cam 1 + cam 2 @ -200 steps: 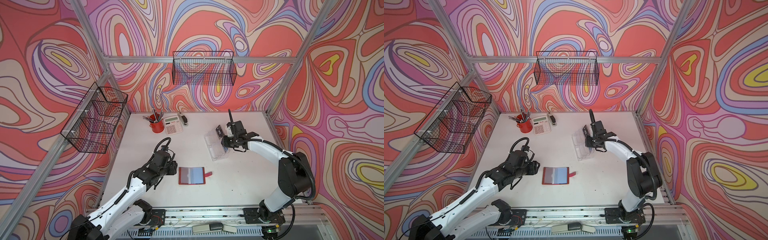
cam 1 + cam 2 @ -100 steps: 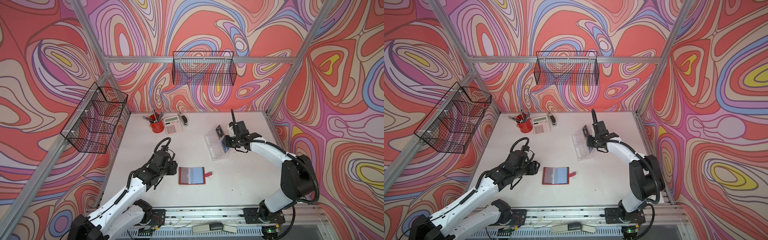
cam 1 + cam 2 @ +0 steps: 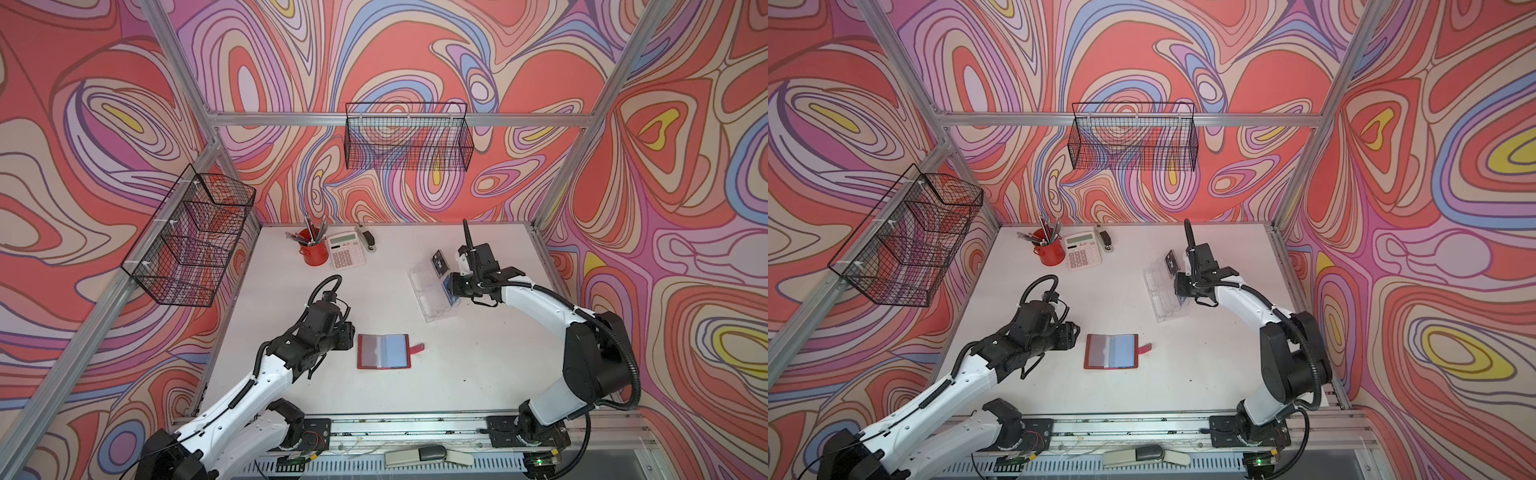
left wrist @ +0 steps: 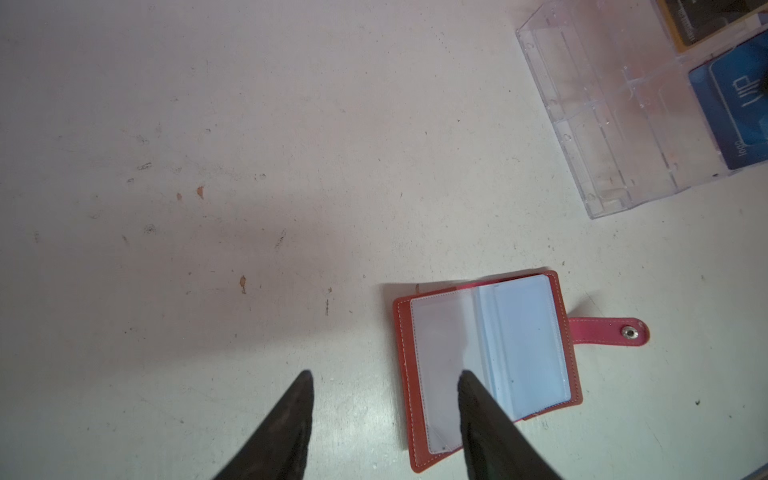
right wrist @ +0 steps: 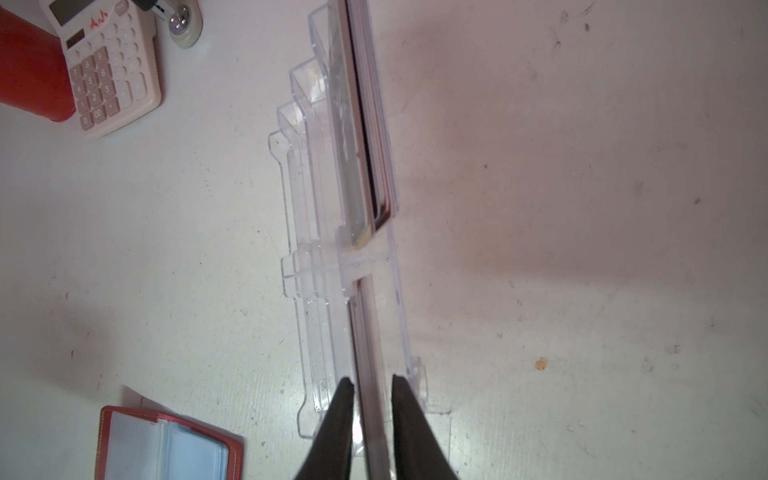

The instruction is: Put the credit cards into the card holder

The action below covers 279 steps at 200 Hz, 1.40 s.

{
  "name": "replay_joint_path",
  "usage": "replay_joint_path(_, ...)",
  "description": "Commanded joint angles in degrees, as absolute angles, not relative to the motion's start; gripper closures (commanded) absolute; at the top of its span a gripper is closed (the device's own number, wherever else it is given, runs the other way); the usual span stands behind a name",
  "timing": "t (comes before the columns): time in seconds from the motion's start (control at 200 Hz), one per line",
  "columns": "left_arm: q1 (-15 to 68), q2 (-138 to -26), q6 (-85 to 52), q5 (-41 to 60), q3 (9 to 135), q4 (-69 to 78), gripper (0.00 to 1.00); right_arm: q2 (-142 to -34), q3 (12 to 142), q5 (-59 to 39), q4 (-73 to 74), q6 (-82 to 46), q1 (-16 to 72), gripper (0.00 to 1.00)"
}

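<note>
**Card holder lay open as right jaws straddled the blue cards**

At the back left of the white table (image 3: 478, 374), a red pen cup (image 3: 312, 254), a beige calculator (image 3: 347, 251) and a stapler (image 3: 365, 242) stood in a row, well apart from the arms.

Nearer the front, the left gripper (image 4: 384, 379) hung just beside the left edge of the card holder (image 3: 384, 351). Its jaws were well apart, with nothing between them. In the left wrist view one fingertip (image 4: 467, 384) overlapped the nearest sleeve, but it hung above without touching.

The card holder lay flat and open at the middle front of the table. Its greyish clear sleeves faced up, and its snap strap (image 3: 417, 348) stuck out to the right.

To the right and farther back stood the clear acrylic stand (image 3: 430, 291). The black credit cards (image 3: 439, 264) stood upright in its far compartment, and the blue credit cards (image 4: 731, 124) in the compartment nearer the front.

The right gripper (image 5: 372, 380) was over the blue ones, its jaws drawn nearly together on either side of their top edge. Thin slivers of light showed beside the stack, so whether the jaws pinched it could not be told.
</note>
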<state>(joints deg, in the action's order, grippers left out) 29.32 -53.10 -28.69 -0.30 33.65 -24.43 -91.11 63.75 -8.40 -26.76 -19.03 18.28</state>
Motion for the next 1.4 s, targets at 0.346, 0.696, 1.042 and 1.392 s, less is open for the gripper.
replay_joint_path(0.346, 29.54, -53.00, -28.23, -1.22, 34.88, -26.04, 0.42, -87.33, 64.25, -10.09, -28.32, -18.33, 17.58, 0.81)
replay_joint_path(0.696, 29.53, -52.88, -28.26, -1.16, 34.92, -26.07, 0.42, -92.12, 64.66, -11.51, -27.56, -17.75, 17.57, 0.83)
replay_joint_path(1.042, 29.53, -53.15, -28.30, -1.26, 34.87, -26.02, 0.43, -94.47, 65.21, -13.91, -25.83, -18.27, 17.56, 0.87)
replay_joint_path(1.392, 29.53, -53.09, -28.30, -1.21, 34.93, -26.01, 0.43, -93.30, 64.91, -20.58, -24.09, -19.51, 15.35, 0.87)
